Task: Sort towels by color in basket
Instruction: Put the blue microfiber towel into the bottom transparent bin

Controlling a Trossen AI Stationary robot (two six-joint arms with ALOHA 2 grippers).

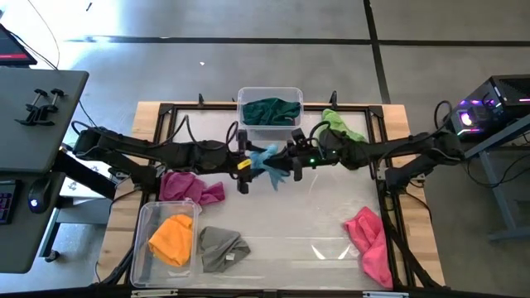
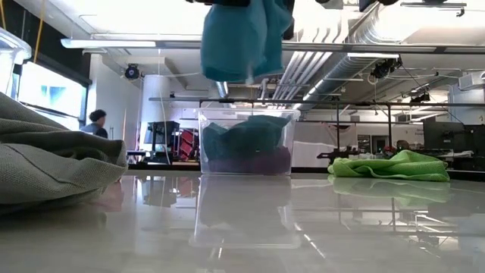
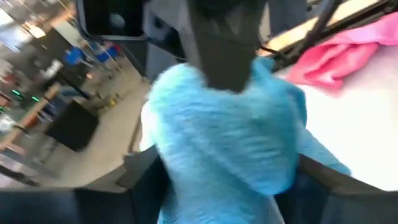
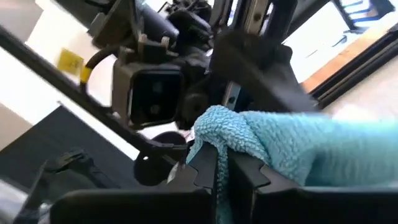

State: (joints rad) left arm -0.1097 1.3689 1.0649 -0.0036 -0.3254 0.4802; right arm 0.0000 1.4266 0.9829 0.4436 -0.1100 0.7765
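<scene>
Table [image 1: 273,223]: glossy white — scattered towels.
Cyan towel [image 1: 267,157]: held aloft over table centre, between both arms.
Right gripper [image 4: 219,163]: clamped on its edge.
Left gripper [image 1: 246,164]: parted around cloth.

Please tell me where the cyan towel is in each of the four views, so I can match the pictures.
High view: cyan towel at table centre, between both grippers.
Low view: hanging at the top, above the clear bin.
Left wrist view: fills the middle.
Right wrist view: pinched in the right gripper, spreading to the right.
Shared landmark: the clear bin holding the dark green towel.
</scene>
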